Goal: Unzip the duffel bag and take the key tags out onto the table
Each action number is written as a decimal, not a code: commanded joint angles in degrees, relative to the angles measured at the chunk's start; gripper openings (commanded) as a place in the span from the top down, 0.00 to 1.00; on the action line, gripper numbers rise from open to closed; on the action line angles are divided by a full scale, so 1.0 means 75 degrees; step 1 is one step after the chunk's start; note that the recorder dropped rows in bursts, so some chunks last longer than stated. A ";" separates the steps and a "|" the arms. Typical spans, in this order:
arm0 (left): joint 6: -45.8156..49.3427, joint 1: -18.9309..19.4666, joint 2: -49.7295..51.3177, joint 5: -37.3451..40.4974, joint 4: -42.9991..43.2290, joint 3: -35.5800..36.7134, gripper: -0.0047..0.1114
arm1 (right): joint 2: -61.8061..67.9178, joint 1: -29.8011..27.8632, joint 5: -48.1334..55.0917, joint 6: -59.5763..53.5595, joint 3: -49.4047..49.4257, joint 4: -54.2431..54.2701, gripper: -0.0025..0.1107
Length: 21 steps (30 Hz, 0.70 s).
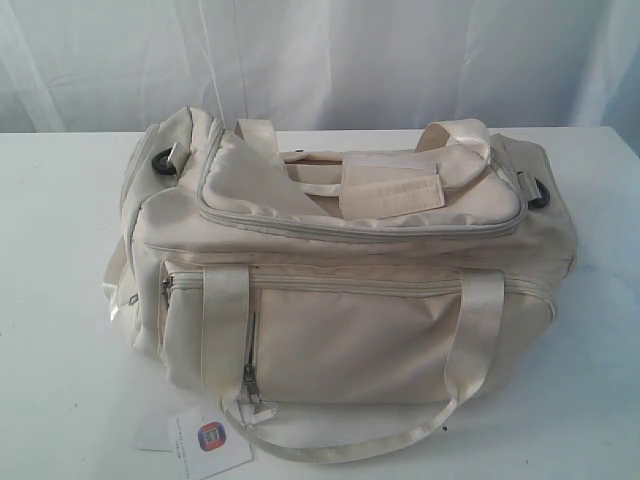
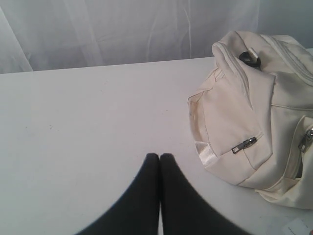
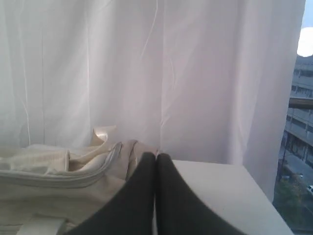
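The cream duffel bag (image 1: 345,290) lies zipped in the middle of the white table (image 1: 60,330), its top flap zipper closed all round. A paper hangtag (image 1: 207,440) rests at its front left corner. No arm shows in the exterior view. In the left wrist view my left gripper (image 2: 160,156) is shut and empty above bare table, with the bag's end (image 2: 254,117) off to one side. In the right wrist view my right gripper (image 3: 156,156) is shut and empty beside the bag's top edge (image 3: 58,176). The key tags are hidden.
A white curtain (image 1: 320,60) hangs behind the table. The table's far corner (image 3: 244,196) and a window with buildings (image 3: 298,147) show in the right wrist view. Webbing handles (image 1: 340,440) loop over the front of the bag.
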 commanded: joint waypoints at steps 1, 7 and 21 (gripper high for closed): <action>0.0005 0.0021 0.0006 0.0042 -0.0079 -0.0040 0.96 | -0.0040 -0.0044 -0.0516 -0.0046 -0.0022 -0.0046 0.98; 0.0005 0.0021 0.0006 0.0042 -0.0064 -0.0039 0.96 | -0.0040 -0.0044 -0.2269 0.0022 -0.0022 -0.0046 0.98; 0.0005 0.0021 0.0006 0.0028 -0.0044 -0.0039 0.96 | -0.0040 -0.0044 -0.2787 0.2493 -0.0606 0.0113 0.98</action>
